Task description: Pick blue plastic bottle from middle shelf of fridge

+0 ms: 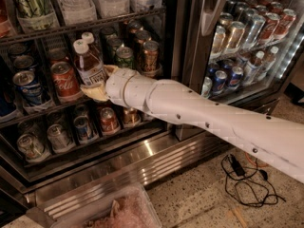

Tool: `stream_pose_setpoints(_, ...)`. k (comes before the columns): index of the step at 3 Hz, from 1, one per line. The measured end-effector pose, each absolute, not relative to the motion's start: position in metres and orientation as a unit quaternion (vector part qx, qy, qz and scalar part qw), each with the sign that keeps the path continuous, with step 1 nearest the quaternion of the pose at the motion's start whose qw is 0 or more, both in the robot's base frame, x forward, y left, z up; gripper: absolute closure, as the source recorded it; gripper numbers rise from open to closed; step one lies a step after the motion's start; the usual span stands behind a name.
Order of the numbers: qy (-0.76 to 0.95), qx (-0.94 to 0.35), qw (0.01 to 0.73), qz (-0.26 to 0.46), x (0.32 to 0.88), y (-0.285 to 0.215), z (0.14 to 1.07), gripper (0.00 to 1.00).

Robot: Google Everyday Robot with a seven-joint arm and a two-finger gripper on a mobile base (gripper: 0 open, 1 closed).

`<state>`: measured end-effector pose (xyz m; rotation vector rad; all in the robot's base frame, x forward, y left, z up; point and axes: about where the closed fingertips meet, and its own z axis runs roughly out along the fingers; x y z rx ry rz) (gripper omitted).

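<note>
The blue plastic bottle [89,64], clear with a white cap, reddish-brown contents and a white label, stands slightly tilted at the front of the middle shelf [51,105] of the fridge [142,156]. My gripper [100,82] reaches in from the right on a long white arm. Its tan fingers [94,92] sit on either side of the bottle's lower part, shut on it. A smaller white-capped bottle [88,36] stands just behind. A red cola can [65,81] is to the left.
Green and brown cans [137,51] stand right of the bottle, and more cans [85,127] fill the shelf below. A steel door post [190,56] and a second cooler section full of cans [251,37] are to the right. Black cables [242,175] and a clear bin [118,213] lie on the floor.
</note>
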<state>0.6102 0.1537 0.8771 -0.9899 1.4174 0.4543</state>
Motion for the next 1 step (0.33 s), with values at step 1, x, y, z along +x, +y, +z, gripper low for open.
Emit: stream_pose_setpoints(1, 0.618, -0.432, 0.626, 0.198, 0.6102, 0.1537, 0.8771, 1.00)
